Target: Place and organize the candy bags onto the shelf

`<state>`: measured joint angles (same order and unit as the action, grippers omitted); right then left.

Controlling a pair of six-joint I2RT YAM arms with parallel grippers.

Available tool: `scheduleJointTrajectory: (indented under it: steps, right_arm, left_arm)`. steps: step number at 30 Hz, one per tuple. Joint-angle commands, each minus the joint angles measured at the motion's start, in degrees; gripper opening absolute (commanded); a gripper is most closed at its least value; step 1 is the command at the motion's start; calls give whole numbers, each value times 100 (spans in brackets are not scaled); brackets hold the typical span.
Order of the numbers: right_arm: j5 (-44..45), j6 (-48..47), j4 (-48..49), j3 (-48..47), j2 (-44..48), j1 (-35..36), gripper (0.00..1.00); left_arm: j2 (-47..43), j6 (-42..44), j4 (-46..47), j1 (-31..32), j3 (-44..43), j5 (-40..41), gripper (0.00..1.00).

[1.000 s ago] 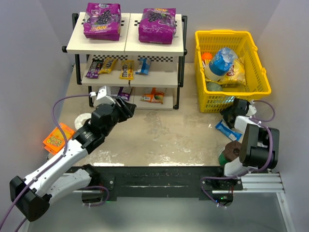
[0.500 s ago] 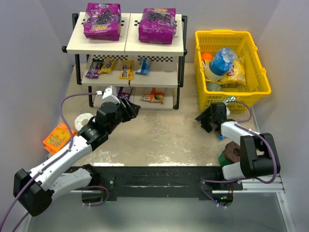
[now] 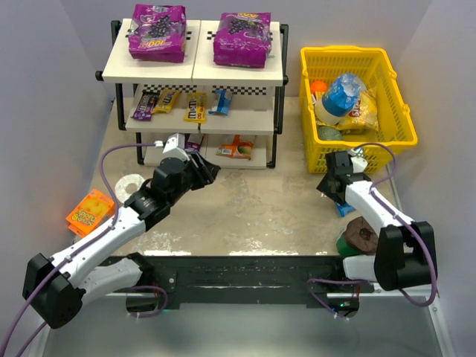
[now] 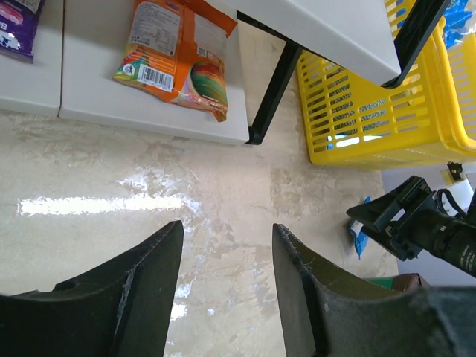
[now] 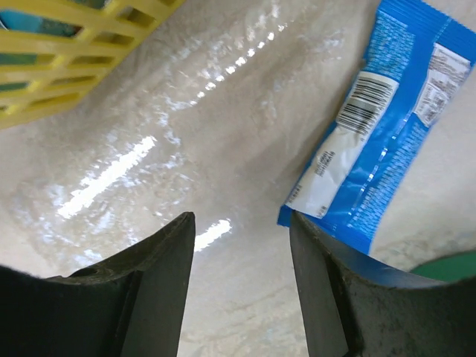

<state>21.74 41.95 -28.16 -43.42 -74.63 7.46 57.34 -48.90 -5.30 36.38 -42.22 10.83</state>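
The right gripper (image 5: 242, 223) has its fingers (image 5: 149, 290) spread, with only bare table (image 5: 186, 111) between them. They hold and touch nothing. In its wrist view a blue candy bag (image 5: 387, 126) lies flat on the table at about 2 o'clock from the fingertips, barcode side up, near them but apart. A yellow basket (image 5: 67, 30) shows at 10 o'clock.

The left gripper (image 4: 227, 230) is also spread and empty above the table. In its wrist view an orange candy bag (image 4: 178, 52) lies on the bottom board of the shelf (image 4: 111, 97) at 11 o'clock, well apart from the fingertips. This view also catches the blue candy bag at 3 o'clock, just beside the right gripper.

Only the top view shows the whole shelf: two large purple bags (image 3: 157, 31) side by side on the top board, and a row of small bags (image 3: 167, 100) on the middle board. There the blue candy bag is mostly hidden under the right arm, at 6 o'clock from the basket.
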Motion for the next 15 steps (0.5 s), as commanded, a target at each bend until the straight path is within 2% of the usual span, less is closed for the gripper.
scheduleJointTrajectory:
  steps: [1, 7, 15]
  right_arm:
    - [717, -232, -594, -342, -235, 194, 57]
    - [955, 40, -682, -299, -333, 212, 57]
    - [1105, 111, -550, -290, -930, 203, 54]
  left_arm:
    - [102, 4, 345, -52, 20, -239, 56]
    - [14, 30, 354, -43, 64, -169, 57]
    - [31, 83, 363, -70, 38, -169, 57]
